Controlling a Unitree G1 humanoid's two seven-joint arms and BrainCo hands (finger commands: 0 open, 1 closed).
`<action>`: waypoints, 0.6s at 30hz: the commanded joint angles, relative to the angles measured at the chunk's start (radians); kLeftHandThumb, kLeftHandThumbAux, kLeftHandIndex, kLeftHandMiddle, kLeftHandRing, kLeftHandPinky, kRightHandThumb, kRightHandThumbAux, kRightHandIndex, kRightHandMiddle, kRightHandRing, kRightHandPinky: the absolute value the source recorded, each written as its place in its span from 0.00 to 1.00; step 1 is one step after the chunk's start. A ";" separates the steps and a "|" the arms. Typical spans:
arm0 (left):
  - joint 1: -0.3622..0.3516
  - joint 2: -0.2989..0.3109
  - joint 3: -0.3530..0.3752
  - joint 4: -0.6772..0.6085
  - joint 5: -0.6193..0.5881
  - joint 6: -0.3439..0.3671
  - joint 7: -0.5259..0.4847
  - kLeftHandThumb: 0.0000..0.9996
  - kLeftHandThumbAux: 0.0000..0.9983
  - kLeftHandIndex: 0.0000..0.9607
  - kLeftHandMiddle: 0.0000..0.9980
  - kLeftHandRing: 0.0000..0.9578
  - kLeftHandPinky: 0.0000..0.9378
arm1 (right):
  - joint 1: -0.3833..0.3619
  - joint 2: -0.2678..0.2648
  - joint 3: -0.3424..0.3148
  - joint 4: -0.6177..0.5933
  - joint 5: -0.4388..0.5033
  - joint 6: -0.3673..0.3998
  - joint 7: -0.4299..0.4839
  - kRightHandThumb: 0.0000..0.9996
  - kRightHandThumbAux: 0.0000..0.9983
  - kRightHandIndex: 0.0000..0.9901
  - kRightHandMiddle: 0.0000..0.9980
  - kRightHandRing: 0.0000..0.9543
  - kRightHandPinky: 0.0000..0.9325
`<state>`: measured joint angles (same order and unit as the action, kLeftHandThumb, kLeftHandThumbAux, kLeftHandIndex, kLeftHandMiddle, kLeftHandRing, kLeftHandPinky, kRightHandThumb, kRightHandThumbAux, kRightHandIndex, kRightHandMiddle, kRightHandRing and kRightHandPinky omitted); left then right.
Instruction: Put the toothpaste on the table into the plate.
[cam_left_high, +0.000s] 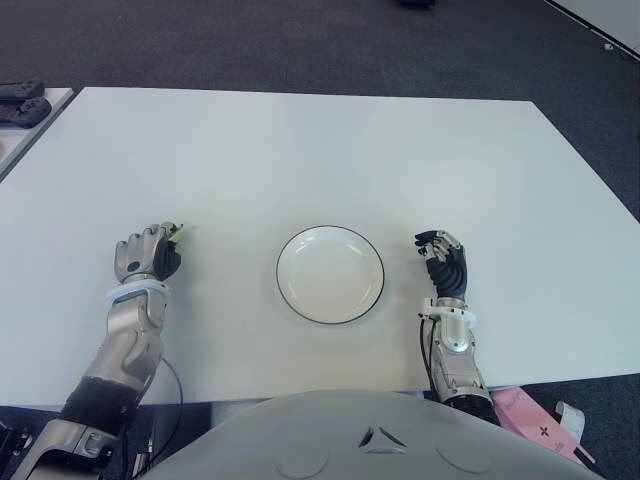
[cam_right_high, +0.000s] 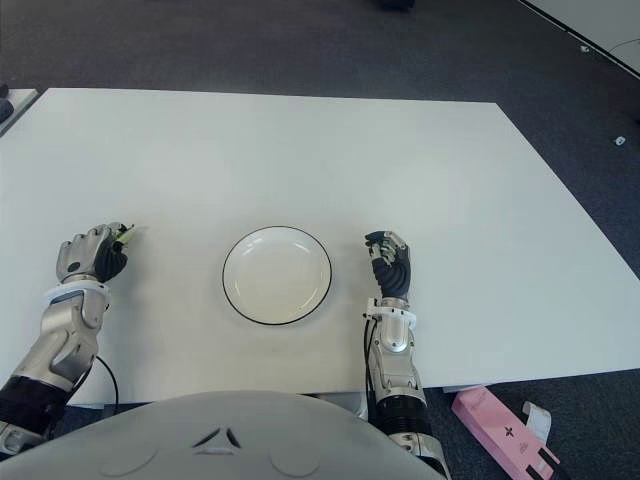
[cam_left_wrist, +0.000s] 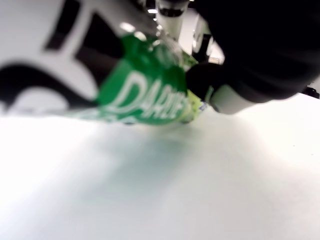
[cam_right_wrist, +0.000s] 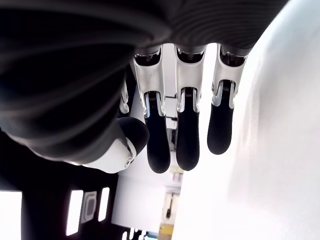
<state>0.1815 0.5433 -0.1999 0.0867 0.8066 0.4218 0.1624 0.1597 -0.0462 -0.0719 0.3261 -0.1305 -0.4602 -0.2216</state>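
On the left side of the white table (cam_left_high: 320, 150), the left hand (cam_left_high: 146, 252) is curled into a fist around the toothpaste (cam_left_wrist: 145, 95), a green tube whose tip pokes out past the knuckles on the far right of the fist; the wrist view shows the tube pinned between fingers and thumb just above the tabletop. So the task's thing is in that hand, well to the left of the plate (cam_left_high: 330, 274) and not yet in it. The plate, white with a thin dark rim, sits near the front edge at the middle and holds nothing. To do this step well, the hand should probably lift a little so the tube clears the rim, travel right until the fist is over the plate's centre, then lower before uncurling, so the tube lands flat inside and does not roll or tip across the edge. Keeping the grip firm during the carry matters, since the tube looks slick and is held near one end. Just right of the plate shows the right hand (cam_left_high: 444, 262), idle, its fingers loosely bent and empty.
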 joint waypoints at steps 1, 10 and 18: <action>0.043 -0.029 -0.011 0.030 -0.014 0.010 -0.018 0.73 0.70 0.46 0.84 0.87 0.88 | 0.012 -0.003 -0.007 0.026 0.002 0.008 0.003 0.71 0.74 0.43 0.46 0.46 0.47; 0.040 -0.039 -0.001 0.036 -0.008 -0.017 0.053 0.74 0.70 0.46 0.85 0.89 0.92 | 0.012 -0.003 -0.006 0.021 -0.005 0.015 -0.005 0.71 0.74 0.43 0.46 0.46 0.46; 0.040 -0.049 0.021 0.055 -0.024 -0.066 0.111 0.74 0.70 0.46 0.88 0.91 0.93 | 0.009 -0.004 -0.004 0.026 -0.005 0.009 -0.004 0.71 0.74 0.43 0.46 0.46 0.46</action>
<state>0.1974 0.5146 -0.1727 0.1089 0.8035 0.3679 0.2773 0.1588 -0.0521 -0.0724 0.3277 -0.1329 -0.4616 -0.2245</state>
